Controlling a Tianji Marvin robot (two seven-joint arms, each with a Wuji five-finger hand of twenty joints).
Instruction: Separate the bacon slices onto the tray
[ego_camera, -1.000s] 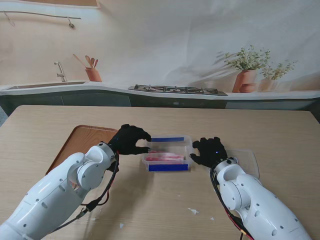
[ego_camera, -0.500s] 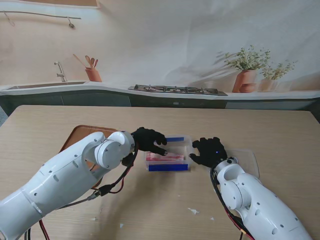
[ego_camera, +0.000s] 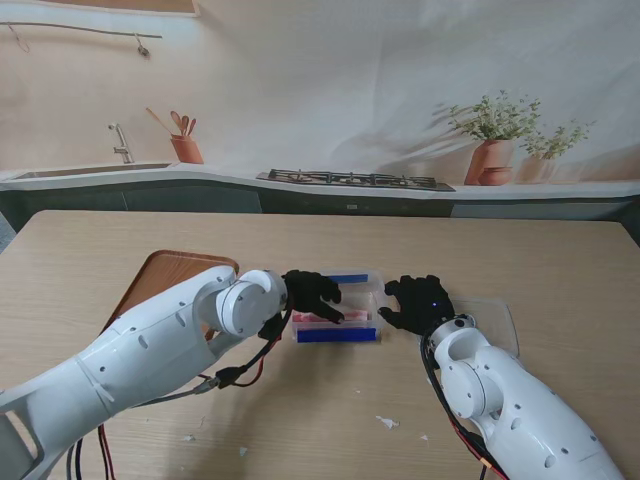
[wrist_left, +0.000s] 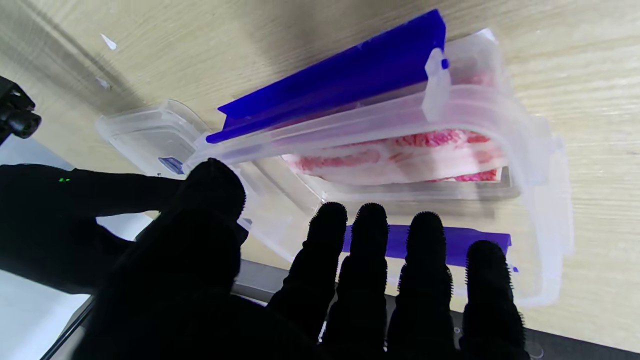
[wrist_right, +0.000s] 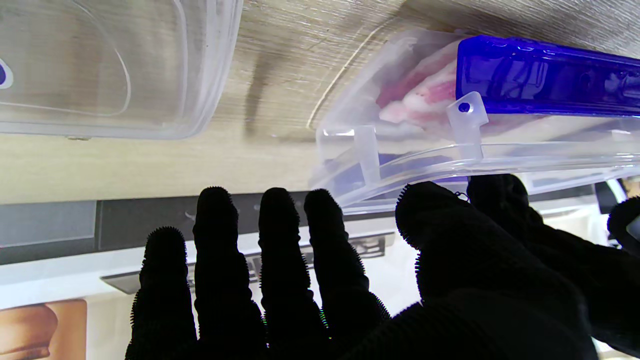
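Note:
A clear plastic container (ego_camera: 376, 306) with blue side clips (ego_camera: 336, 336) stands open in mid-table, and pink bacon slices (ego_camera: 350, 317) lie flat inside. My left hand (ego_camera: 312, 294) hovers over its left half, fingers spread and holding nothing. The left wrist view shows the bacon (wrist_left: 400, 155) just past my left hand's (wrist_left: 350, 290) fingertips, inside the container (wrist_left: 545, 165). At the container's right end sits my right hand (ego_camera: 420, 303), open, thumb close to the rim (wrist_right: 400, 165). The wooden tray (ego_camera: 165, 280) lies to the left, partly hidden by my left arm.
The container's clear lid (ego_camera: 497, 322) lies flat on the table right of my right hand, also seen in the right wrist view as a lid (wrist_right: 100, 65). Small white scraps (ego_camera: 387, 422) dot the table nearer to me. A kitchen backdrop closes the far side.
My left arm has swung right, carrying the hand from the container's left edge to over the bacon. The right hand and container have stayed put.

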